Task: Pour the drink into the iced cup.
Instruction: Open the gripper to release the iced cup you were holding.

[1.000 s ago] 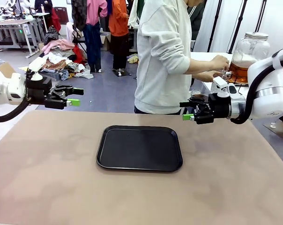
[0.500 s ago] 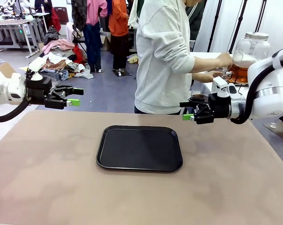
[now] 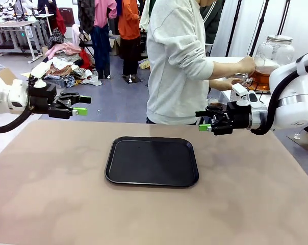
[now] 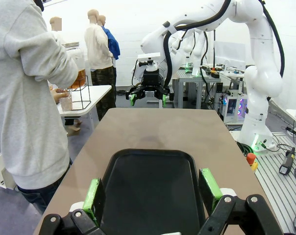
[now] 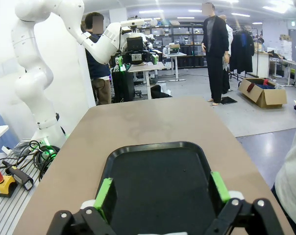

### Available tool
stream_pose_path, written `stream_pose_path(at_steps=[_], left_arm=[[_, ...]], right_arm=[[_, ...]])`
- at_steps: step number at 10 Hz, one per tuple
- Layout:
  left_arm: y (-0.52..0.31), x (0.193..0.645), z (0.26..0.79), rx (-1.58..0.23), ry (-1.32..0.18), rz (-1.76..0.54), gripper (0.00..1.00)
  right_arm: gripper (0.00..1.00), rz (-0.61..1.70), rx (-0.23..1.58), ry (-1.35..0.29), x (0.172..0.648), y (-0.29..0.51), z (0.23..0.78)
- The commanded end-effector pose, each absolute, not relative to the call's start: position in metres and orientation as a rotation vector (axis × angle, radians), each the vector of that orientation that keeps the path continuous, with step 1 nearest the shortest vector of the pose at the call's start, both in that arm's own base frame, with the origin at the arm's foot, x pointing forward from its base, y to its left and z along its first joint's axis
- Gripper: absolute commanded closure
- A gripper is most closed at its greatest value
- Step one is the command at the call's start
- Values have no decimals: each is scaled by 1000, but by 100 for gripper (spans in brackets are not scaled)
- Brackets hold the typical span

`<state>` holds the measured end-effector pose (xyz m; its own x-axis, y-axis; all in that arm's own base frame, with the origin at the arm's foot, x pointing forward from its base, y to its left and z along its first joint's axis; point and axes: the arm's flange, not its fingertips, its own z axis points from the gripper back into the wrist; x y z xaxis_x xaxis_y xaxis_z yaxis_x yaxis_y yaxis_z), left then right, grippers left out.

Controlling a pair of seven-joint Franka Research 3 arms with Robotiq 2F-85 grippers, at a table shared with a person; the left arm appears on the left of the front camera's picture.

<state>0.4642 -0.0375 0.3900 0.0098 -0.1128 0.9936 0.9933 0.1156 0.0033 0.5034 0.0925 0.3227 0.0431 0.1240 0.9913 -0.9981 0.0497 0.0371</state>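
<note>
— From across the room, what do you see?

— The left pincer (image 3: 81,105) hangs above the left part of the brown tabletop (image 3: 67,194), its green-padded fingers spread, nothing between them. The right pincer (image 3: 204,121) hangs opposite, spread too and empty. Between the two, lower down, lies a flat black rectangular plastic tray (image 3: 152,161). Beyond the right pincer, a person in a pale grey sweatshirt (image 3: 175,61) stands at a white side table, one hand (image 3: 245,66) at a large clear glass jar with a lid (image 3: 273,53); the amber-brown drink (image 3: 260,77) sits in the jar's lower part, well behind and above the right pincer.

— And from the left wrist?

— The left pincer's green pads (image 4: 93,198) stand wide apart over the near rim of the black tray (image 4: 153,191). Straight ahead, across the tabletop, the right pincer (image 4: 147,98) faces back, parted. Off to the left of the fingers, the person's hands are at the side table, where the jar with the drink (image 4: 80,77) stands on a wire frame; I can't make out what the hands hold.

— The right wrist?

— The right pincer's pads (image 5: 220,187) are likewise apart above the tray (image 5: 158,186). Far ahead, the left pincer (image 5: 135,58) hangs open.
</note>
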Motion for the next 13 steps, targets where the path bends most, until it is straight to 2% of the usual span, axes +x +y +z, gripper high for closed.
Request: stream_pose_path(at_steps=[1,13], left_arm=[[-38,463,392,-1040,-1178,-1176,0],[-38,463,392,-1040,-1178,-1176,0]], right_arm=[[0,1202,1099,-1116,505,93,325],[0,1202,1099,-1116,505,93,325]])
